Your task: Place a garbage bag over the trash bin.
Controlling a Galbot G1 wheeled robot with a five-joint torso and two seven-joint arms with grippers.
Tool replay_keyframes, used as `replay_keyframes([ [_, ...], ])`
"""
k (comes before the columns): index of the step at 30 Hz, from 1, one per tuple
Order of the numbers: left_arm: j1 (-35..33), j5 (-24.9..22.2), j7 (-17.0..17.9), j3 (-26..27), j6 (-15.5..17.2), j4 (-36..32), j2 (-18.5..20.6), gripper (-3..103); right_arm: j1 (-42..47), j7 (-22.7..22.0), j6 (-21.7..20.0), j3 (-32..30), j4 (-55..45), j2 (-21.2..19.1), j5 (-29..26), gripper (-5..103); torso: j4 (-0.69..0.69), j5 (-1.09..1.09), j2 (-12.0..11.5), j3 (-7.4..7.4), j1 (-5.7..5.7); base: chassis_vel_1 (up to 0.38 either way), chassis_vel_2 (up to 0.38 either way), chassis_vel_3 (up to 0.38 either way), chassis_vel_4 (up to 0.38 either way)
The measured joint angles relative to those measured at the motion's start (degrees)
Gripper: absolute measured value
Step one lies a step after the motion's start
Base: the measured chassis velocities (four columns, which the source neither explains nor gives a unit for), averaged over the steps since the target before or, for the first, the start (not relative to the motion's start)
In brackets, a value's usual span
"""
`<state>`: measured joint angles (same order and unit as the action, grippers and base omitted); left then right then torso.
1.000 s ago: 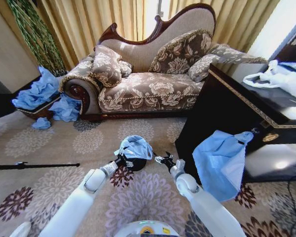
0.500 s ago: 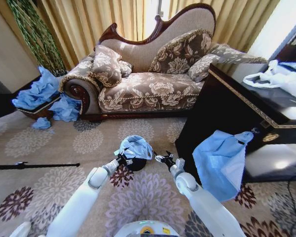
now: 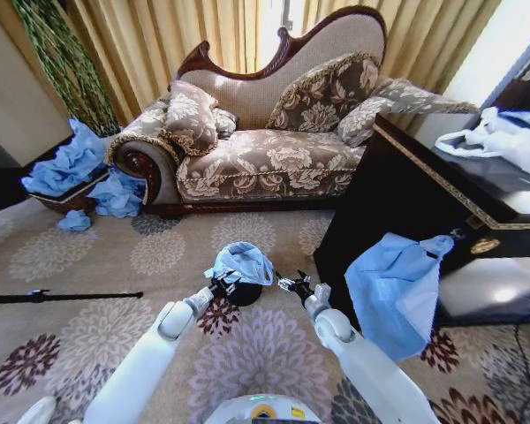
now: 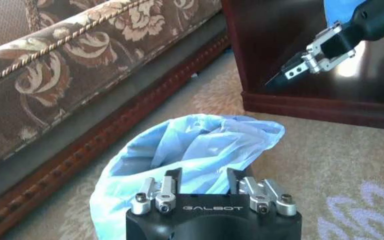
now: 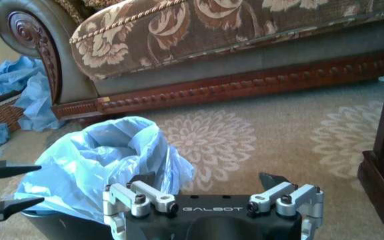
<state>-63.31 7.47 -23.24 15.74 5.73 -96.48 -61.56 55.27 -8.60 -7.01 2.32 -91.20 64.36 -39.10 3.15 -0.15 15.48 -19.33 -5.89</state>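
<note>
Garbage bag (image 3: 240, 262) sits bunched on top of trash bin (image 3: 241, 291), on the carpet (image 3: 159, 256) in front of the sofa (image 3: 265, 150). Left gripper (image 3: 222, 284) is at the bin's rim on its own side, just under the bag; its fingers (image 4: 172, 181) stand apart, bag plastic right ahead of them. Right gripper (image 3: 287, 283) hangs just beside the bin on the opposite side, not touching, fingers (image 5: 267, 179) spread wide. Dark cabinet (image 3: 397, 194) stands just past the right gripper.
</note>
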Motion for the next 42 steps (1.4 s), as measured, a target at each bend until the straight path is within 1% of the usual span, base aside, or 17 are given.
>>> replay_keyframes([
  [2, 0.25, -0.03, -0.32, -0.01, -0.03, 0.76, -0.12, 58, 0.00, 0.09, 0.01, 0.08, 0.19, 0.18, 0.20, 100, 0.00, 0.00, 0.00, 0.00, 0.00, 0.000, 0.000, 0.000, 0.000],
  [8, 0.35, -0.17, -0.47, -0.25, -0.03, 1.45, -0.50, 61, -0.08, 0.16, 0.06, 0.12, 0.48, 0.17, 0.27, 100, 0.00, 0.00, 0.00, 0.00, 0.00, 0.000, 0.000, 0.000, 0.000],
  [9, 0.44, -0.21, -0.47, -0.31, -0.03, 1.67, -0.62, 64, -0.11, 0.18, 0.07, 0.08, 0.50, 0.08, 0.28, 100, 0.00, 0.00, 0.00, 0.00, 0.00, 0.000, 0.000, 0.000, 0.000],
  [10, 0.53, -0.23, -0.47, -0.35, -0.03, 1.77, -0.71, 61, -0.14, 0.18, 0.07, 0.04, 0.50, 0.04, 0.28, 100, 0.00, 0.00, 0.00, 0.00, 0.00, 0.000, 0.000, 0.000, 0.000],
  [12, 0.59, -0.23, -0.47, -0.39, -0.03, 1.83, -0.79, 61, -0.17, 0.18, 0.07, 0.02, 0.50, 0.02, 0.28, 100, 0.00, 0.00, 0.00, 0.00, 0.00, 0.000, 0.000, 0.000, 0.000],
  [13, 0.66, -0.25, -0.48, -0.44, -0.03, 1.96, -0.92, 58, -0.20, 0.18, 0.07, -0.02, 0.52, 0.00, 0.28, 100, 0.00, 0.00, 0.00, 0.00, 0.00, 0.000, 0.000, 0.000, 0.000],
  [15, 0.68, -0.26, -0.48, -0.48, -0.02, 2.04, -0.98, 58, -0.21, 0.18, 0.07, -0.04, 0.54, 0.00, 0.28, 100, 0.00, 0.00, 0.00, 0.00, 0.00, 0.000, 0.000, 0.000, 0.000],
  [18, 0.70, -0.28, -0.51, -0.55, 0.04, 2.29, -1.30, 43, -0.24, 0.18, 0.07, -0.06, 0.59, 0.00, 0.28, 100, 0.00, 0.00, 0.00, 0.00, 0.00, 0.000, 0.000, 0.000, 0.000],
  [19, 0.70, -0.28, -0.51, -0.55, 0.04, 2.29, -1.30, 43, -0.24, 0.18, 0.07, -0.06, 0.59, 0.00, 0.28, 100, 0.00, 0.00, 0.00, 0.00, 0.00, 0.000, 0.000, 0.000, 0.000],
  [21, 0.67, -0.37, -0.57, -0.56, 0.08, 2.38, -1.54, 34, -0.29, 0.18, 0.07, -0.04, 0.59, 0.00, 0.28, 100, 0.00, 0.00, 0.00, 0.00, 0.00, 0.000, 0.000, 0.000, 0.000],
  [23, 0.57, -0.39, -0.74, -0.59, 0.12, 2.43, -1.68, 31, -0.43, 0.18, 0.06, -0.02, 0.65, 0.02, 0.27, 100, 0.00, 0.00, 0.00, 0.00, 0.00, 0.000, 0.000, 0.000, 0.000],
  [32, 0.63, -0.46, -0.93, -0.64, 0.15, 2.71, -1.99, 30, -0.53, 0.23, 0.06, -0.05, 0.80, 0.07, 0.35, 100, 0.00, 0.00, 0.00, 0.00, 0.00, 0.000, 0.000, 0.000, 0.000],
  [35, 0.66, -0.60, -0.97, -0.64, 0.17, 2.86, -2.14, 18, -0.51, 0.25, 0.06, -0.09, 0.83, 0.05, 0.41, 100, 0.00, 0.00, 0.00, 0.00, 0.00, 0.000, 0.000, 0.000, 0.000],
  [38, 0.70, -0.76, -0.97, -0.64, 0.20, 2.90, -2.20, 14, -0.54, 0.25, 0.06, -0.09, 0.83, 0.05, 0.41, 100, 0.00, 0.00, 0.00, 0.00, 0.00, 0.000, 0.000, 0.000, 0.000],
  [40, 0.74, -1.18, -0.97, -0.64, 0.27, 2.92, -2.21, 6, -0.67, 0.26, 0.06, -0.05, 0.84, 0.06, 0.41, 100, 0.00, 0.00, 0.00, 0.00, 0.00, 0.000, 0.000, 0.000, 0.000],
  [41, 0.74, -1.18, -0.97, -0.64, 0.27, 2.92, -2.21, 6, -0.67, 0.26, 0.06, -0.05, 0.84, 0.06, 0.41, 100, 0.00, 0.00, 0.00, 0.00, 0.00, 0.000, 0.000, 0.000, 0.000],
  [42, 0.76, -1.28, -0.98, -0.62, 0.28, 2.93, -2.21, 3, -0.73, 0.26, 0.05, -0.03, 0.84, 0.07, 0.41, 100, 0.00, 0.00, 0.00, 0.00, 0.00, 0.000, 0.000, 0.000, 0.000],
])
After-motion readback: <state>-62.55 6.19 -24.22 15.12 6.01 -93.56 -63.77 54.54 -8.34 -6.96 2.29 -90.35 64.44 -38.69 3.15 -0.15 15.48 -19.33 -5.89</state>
